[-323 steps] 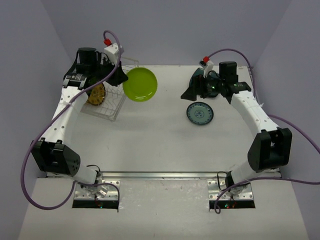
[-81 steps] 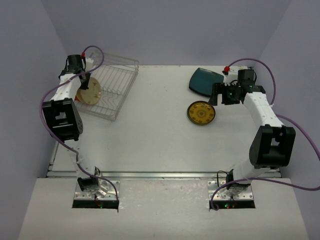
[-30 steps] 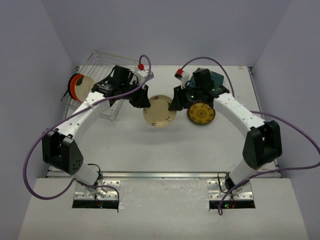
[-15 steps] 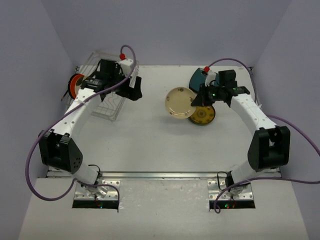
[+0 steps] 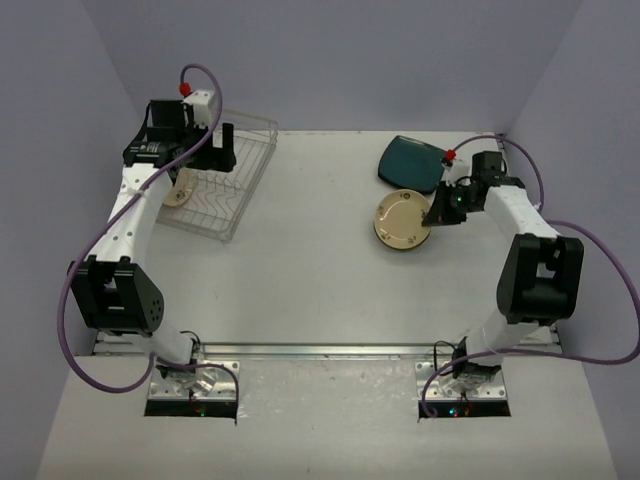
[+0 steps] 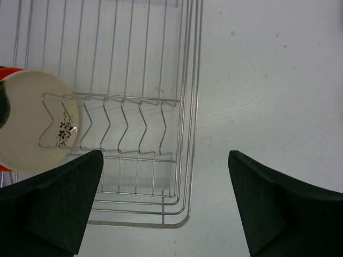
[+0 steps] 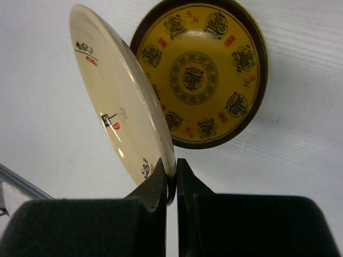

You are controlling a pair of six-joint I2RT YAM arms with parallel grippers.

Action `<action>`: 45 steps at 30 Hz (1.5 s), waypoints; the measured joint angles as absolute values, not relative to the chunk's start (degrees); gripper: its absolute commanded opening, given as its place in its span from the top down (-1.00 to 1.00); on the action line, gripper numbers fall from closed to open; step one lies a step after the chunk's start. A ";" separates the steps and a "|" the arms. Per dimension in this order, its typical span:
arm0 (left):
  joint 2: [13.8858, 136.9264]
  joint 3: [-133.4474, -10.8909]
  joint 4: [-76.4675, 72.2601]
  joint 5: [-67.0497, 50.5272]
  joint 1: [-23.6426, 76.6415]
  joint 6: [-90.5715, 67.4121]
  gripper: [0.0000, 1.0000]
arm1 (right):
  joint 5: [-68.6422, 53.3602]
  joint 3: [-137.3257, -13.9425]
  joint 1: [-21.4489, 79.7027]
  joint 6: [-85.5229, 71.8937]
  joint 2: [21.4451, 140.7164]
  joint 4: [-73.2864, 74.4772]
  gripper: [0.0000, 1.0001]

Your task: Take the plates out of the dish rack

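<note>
Plate transfer, right side. The held cream plate (image 7: pixel 120 96) had travelled in the last half second from mid-air left of the stack to directly over the yellow patterned plate (image 7: pixel 214 64). It hung tilted steeply on edge. The right gripper (image 7: pixel 170 175) was clamped on its lower rim, fingers pinched tight with only the rim between them. In the overhead view the held cream plate (image 5: pixel 399 217) hid nearly all of the yellow one, and only a dark sliver showed below it.

The left gripper (image 6: pixel 166 203) had swung back from the rack's right edge to a point above the dish rack (image 5: pixel 232 190) at upper left, fingers spread wide with nothing between them. Judgement: this plate was at the laying-down step, and the left arm was lining up for the next pick.

Left in the rack were the racked cream plate (image 6: pixel 32 128), leaning in the divider prongs (image 6: pixel 128 126) at the left end, and an orange-red plate (image 6: pixel 6 70) showing only as a rim behind it. The remaining slots were bare wire.

Room: the dark teal rounded-square plate (image 5: pixel 412 162) lay just beyond the stack toward upper right, close enough that a flat lay-down would need care on that side. The table (image 5: pixel 300 280) was open across the middle of the frame. The rack sat close to the left wall, and its prongs and wire rim hemmed the last plates in.
</note>
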State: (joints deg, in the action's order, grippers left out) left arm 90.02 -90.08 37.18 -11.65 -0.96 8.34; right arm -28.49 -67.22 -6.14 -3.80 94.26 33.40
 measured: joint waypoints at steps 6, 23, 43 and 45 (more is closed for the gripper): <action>90.04 -89.45 36.95 -6.22 -2.72 7.47 -1.00 | -27.20 -70.28 -7.01 -3.03 101.35 36.46 0.05; 99.62 -104.58 44.12 -10.22 -18.19 14.49 0.01 | -23.34 -77.45 -6.86 -2.10 92.33 39.28 -0.98; 112.43 -110.61 48.51 -10.28 -20.97 31.51 0.67 | -14.42 -73.10 5.34 1.98 87.37 35.93 -0.97; 114.39 -112.71 48.70 -10.29 -20.97 31.84 0.66 | -14.18 -72.64 5.34 1.98 87.08 35.92 -0.97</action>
